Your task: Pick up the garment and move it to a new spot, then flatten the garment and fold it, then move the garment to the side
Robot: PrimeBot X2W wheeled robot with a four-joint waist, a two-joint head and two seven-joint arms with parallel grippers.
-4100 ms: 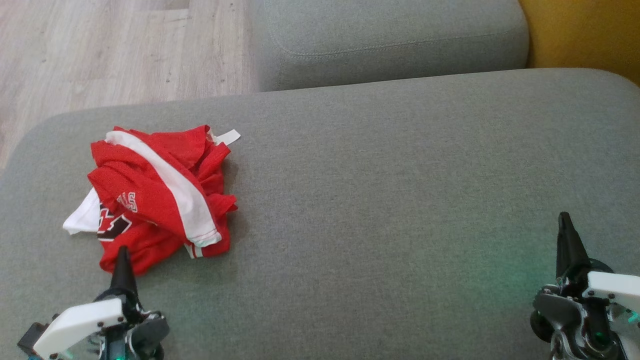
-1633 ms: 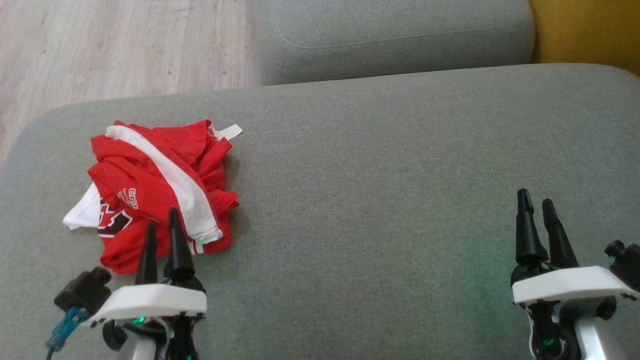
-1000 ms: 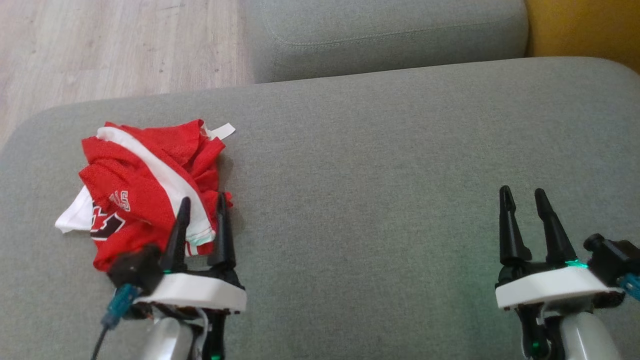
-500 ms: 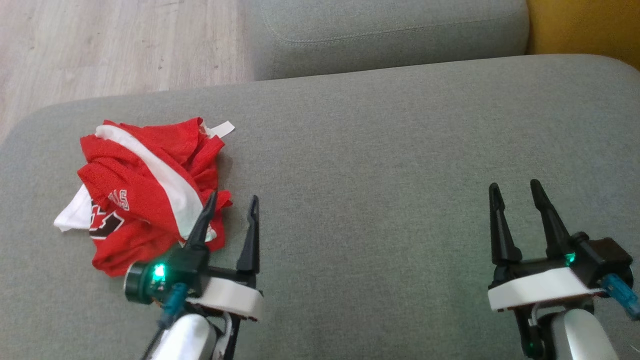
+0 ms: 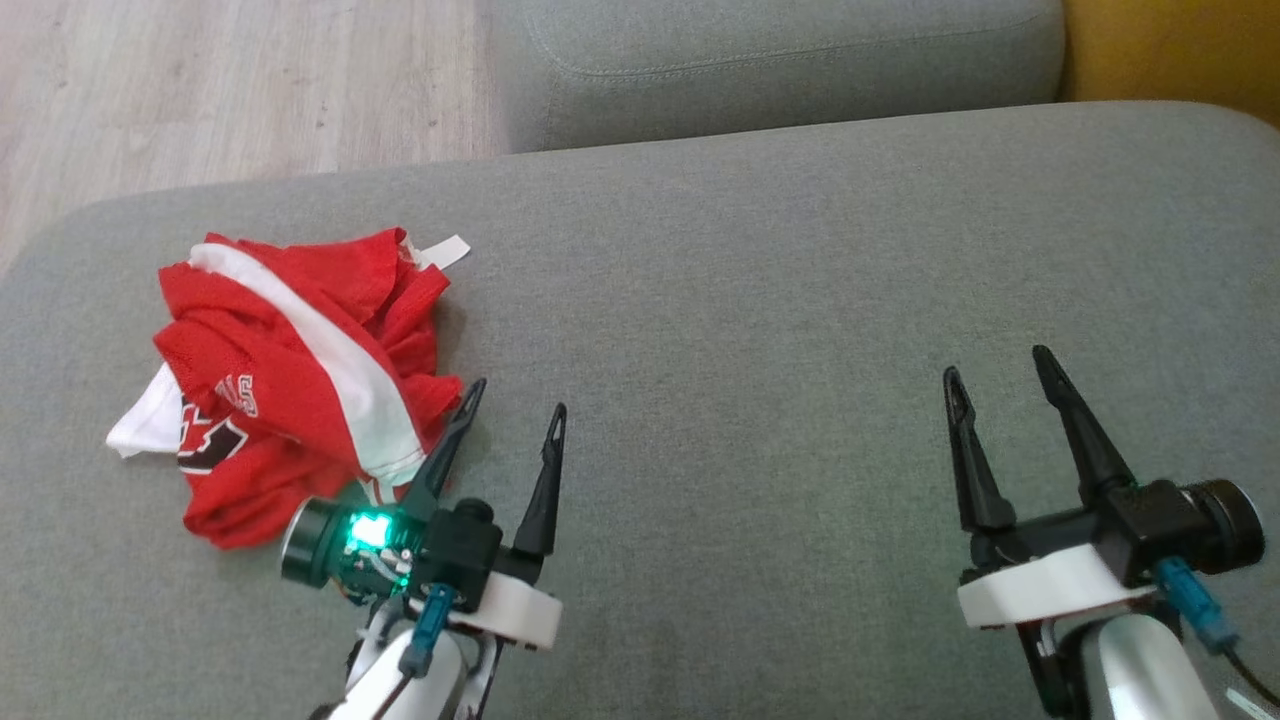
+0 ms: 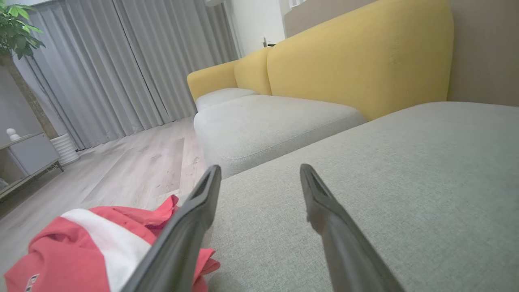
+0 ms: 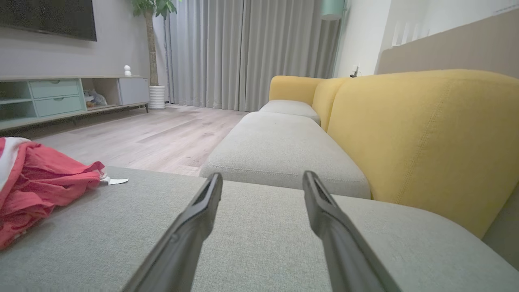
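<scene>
left gripper [image 5: 520, 395]: fingers apart, now shifted right, just beside the garment [image 5: 290, 370]'s edge
right gripper [image 5: 995, 361]: apart too, nudged slightly left
garment: same crumpled heap

Living room setup: big sofa [image 7: 284, 162] with grey seat cushions [image 5: 800, 300] and yellow backrests [image 7: 425, 134], pale wood-look floor [image 7: 162, 134], floor-length grey curtains [image 7: 227, 52] at the far end. Low cabinet [image 7: 61, 97] with pale green drawers, dark TV [image 7: 48, 16] above it, tall potted plant [image 7: 151, 8] beside it.

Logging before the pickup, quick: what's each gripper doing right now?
Left gripper: open, empty, beside the red garment.
Right gripper: open, empty, over the grey cushion.
</scene>
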